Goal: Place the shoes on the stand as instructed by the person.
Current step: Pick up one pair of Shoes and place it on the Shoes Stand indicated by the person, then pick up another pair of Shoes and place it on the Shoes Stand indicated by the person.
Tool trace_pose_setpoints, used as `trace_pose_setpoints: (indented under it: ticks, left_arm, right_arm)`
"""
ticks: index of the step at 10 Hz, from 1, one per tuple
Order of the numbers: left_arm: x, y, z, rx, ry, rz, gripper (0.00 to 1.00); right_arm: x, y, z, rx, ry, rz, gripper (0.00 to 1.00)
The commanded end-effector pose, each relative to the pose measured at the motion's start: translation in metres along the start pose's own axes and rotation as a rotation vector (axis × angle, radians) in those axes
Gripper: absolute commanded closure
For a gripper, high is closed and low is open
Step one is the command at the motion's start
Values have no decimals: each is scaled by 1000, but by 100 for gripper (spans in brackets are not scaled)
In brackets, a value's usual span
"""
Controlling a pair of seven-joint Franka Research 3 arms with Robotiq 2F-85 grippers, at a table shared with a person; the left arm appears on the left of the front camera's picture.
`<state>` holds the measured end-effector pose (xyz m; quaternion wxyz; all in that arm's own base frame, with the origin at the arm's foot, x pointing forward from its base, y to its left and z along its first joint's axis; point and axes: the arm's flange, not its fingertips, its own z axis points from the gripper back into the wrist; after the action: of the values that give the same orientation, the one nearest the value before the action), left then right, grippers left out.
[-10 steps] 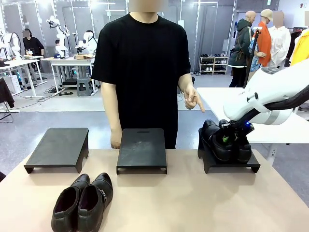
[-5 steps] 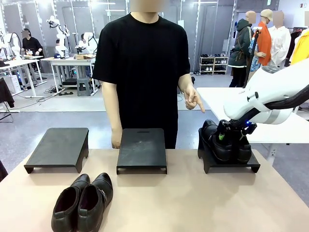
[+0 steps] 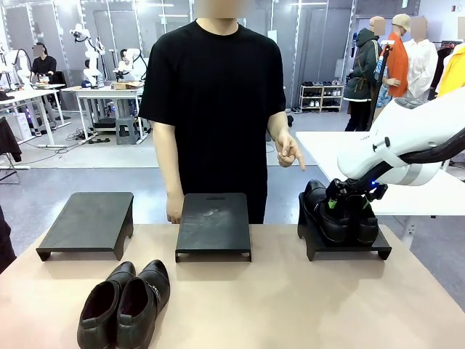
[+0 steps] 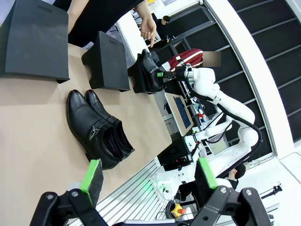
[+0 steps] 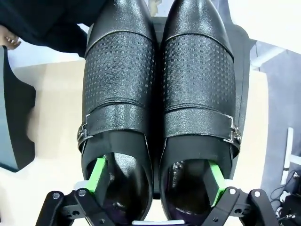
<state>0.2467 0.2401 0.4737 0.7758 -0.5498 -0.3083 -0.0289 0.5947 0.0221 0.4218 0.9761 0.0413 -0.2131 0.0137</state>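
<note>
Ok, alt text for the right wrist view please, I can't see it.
A pair of black shoes sits side by side on a black stand, toes pointing away. The right gripper is open, its green-padded fingers spread, one at each shoe's opening.

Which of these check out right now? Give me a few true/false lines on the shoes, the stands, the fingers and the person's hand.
1. One pair of shoes sits on the right stand. True.
2. The other pair is up on a stand too. False: it lies on the table, on the robot's side of the left stand.
3. The right gripper has one of its fingers in each shoe's opening. True.
4. The person's hand points at the left stand. False: it points down toward the right stand.
5. The left gripper is shut on a shoe. False: it is open and holds nothing.
</note>
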Motion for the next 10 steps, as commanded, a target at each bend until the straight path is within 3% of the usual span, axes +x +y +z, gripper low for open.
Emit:
trace_pose_setpoints:
  ticks: [1, 7, 8, 9, 10]
  left_arm:
    - [1, 0, 2, -18, -5, -10, 0]
    - [1, 0, 2, -18, -5, -10, 0]
    - [1, 0, 2, -18, -5, -10, 0]
    - [1, 0, 2, -18, -5, -10, 0]
    - [1, 0, 2, -18, -5, -10, 0]
  right_arm:
    - [-1, 0, -3, 2, 4, -4, 0]
    - [-1, 0, -1, 0, 3, 0, 0]
    - [-15, 2, 24, 68, 9, 12, 0]
    - [-29, -2, 55, 49, 47, 20, 0]
    - [-43, -5, 89, 140, 65, 19, 0]
